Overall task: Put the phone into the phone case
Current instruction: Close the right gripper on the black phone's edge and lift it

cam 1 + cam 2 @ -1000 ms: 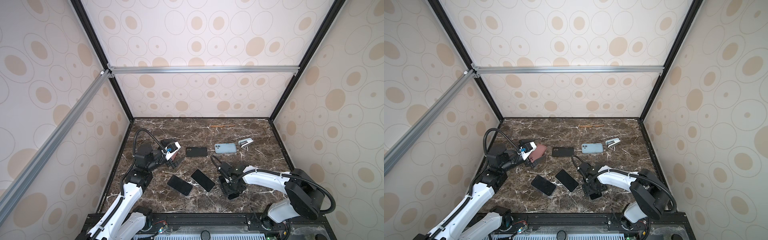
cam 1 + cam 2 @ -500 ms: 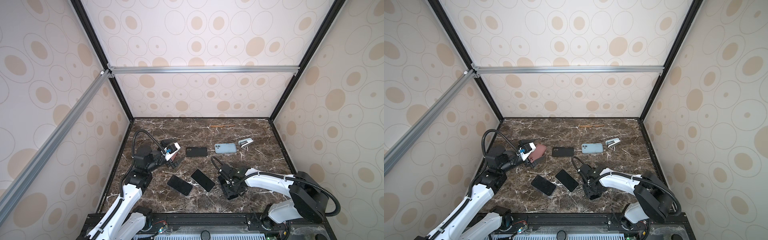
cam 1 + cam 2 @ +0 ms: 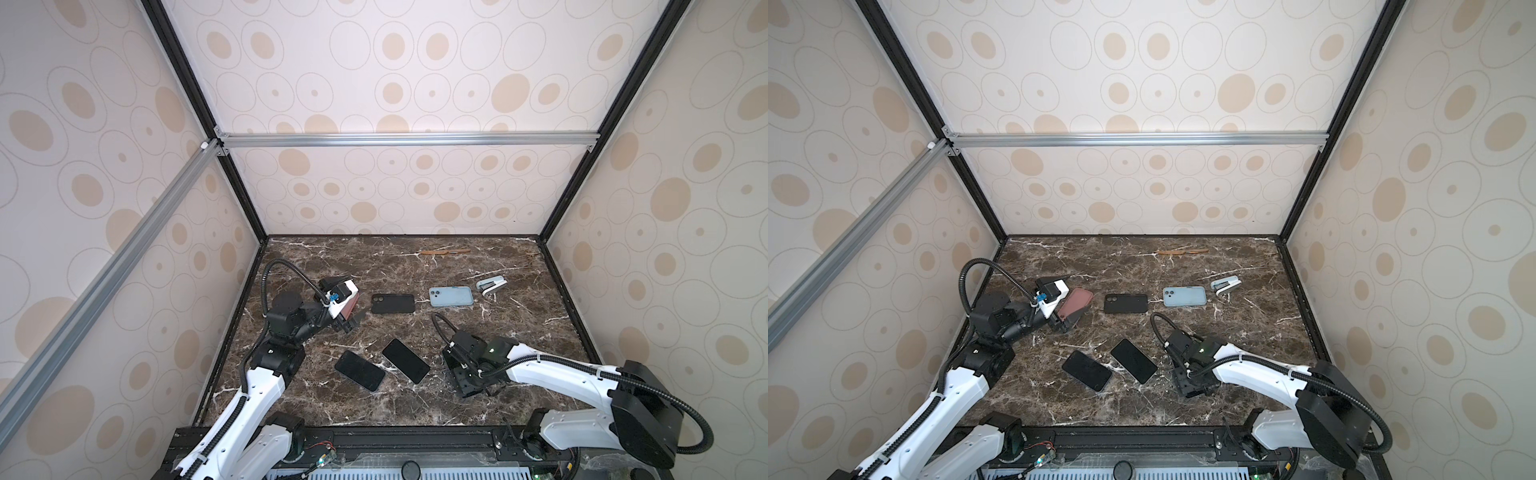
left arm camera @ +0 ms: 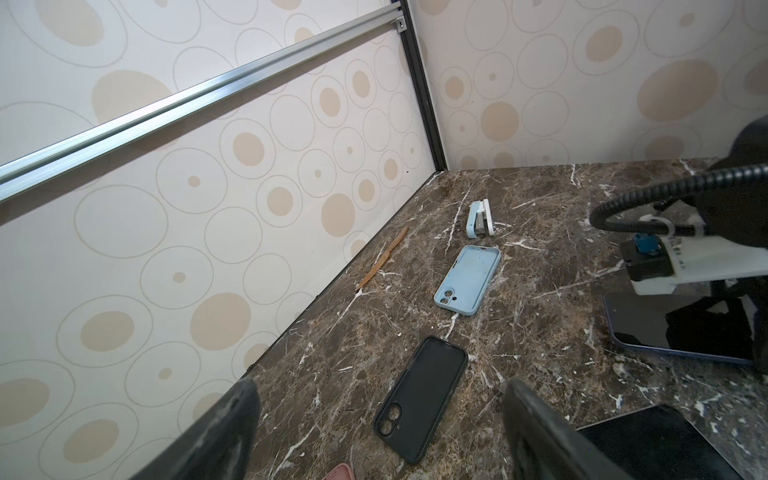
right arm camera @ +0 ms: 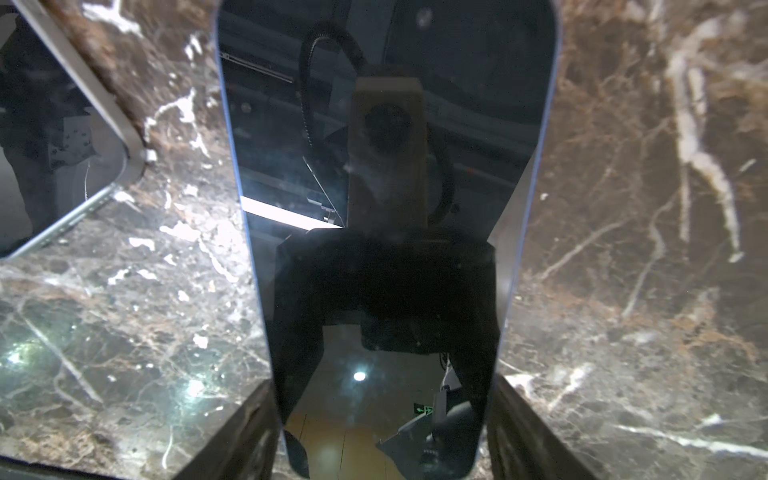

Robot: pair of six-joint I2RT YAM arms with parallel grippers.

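While the blue-edged phone (image 5: pixel 374 208) is being pinched across its long edges by the right gripper (image 5: pixel 382 384), flat on the marble table (image 5: pixel 623 208), a slip during lifting is being risked; the left gripper (image 4: pixel 380 390) is being held wide, empty, high above the table near the reddish-brown phone case (image 3: pixel 1076 305).

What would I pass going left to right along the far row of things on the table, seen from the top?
In a top view: pink case → black case → blue case → stapler.
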